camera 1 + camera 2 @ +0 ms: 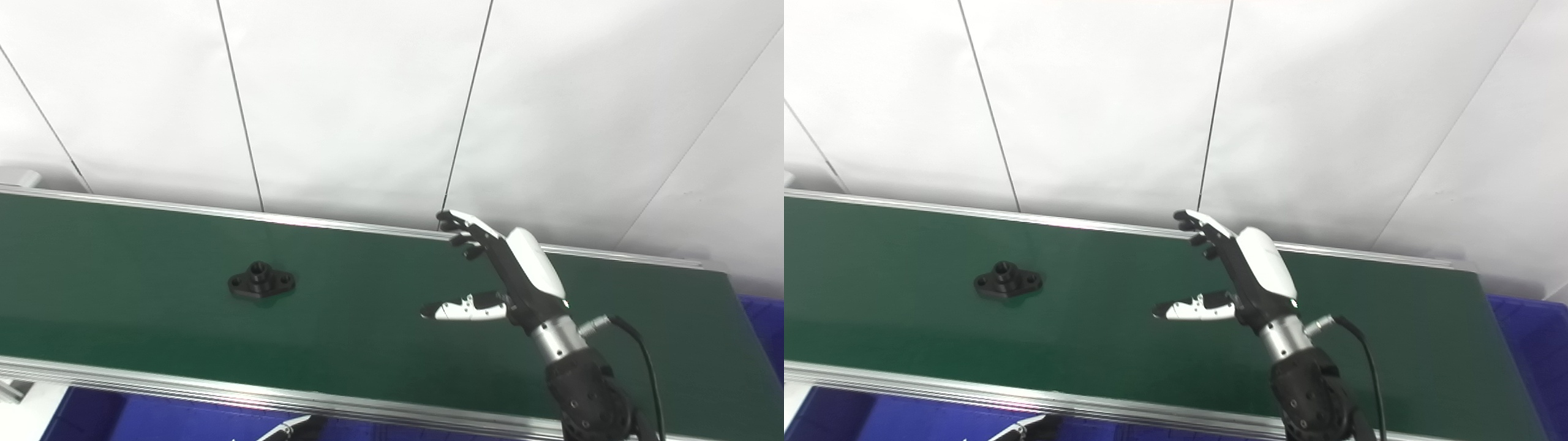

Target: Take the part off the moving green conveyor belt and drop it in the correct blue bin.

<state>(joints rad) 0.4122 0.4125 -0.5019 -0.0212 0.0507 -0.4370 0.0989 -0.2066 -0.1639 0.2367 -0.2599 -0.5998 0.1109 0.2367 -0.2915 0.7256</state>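
White wall panels sit behind the green belt [367, 318]. Left of middle lies the black part [261, 280] — well apart from the right hand [490, 269], fingers spread, holding nothing.

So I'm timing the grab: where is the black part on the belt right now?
The black part lies flat on the green conveyor belt, left of centre in both eye views. It is apart from the open right hand, which hovers to its right.
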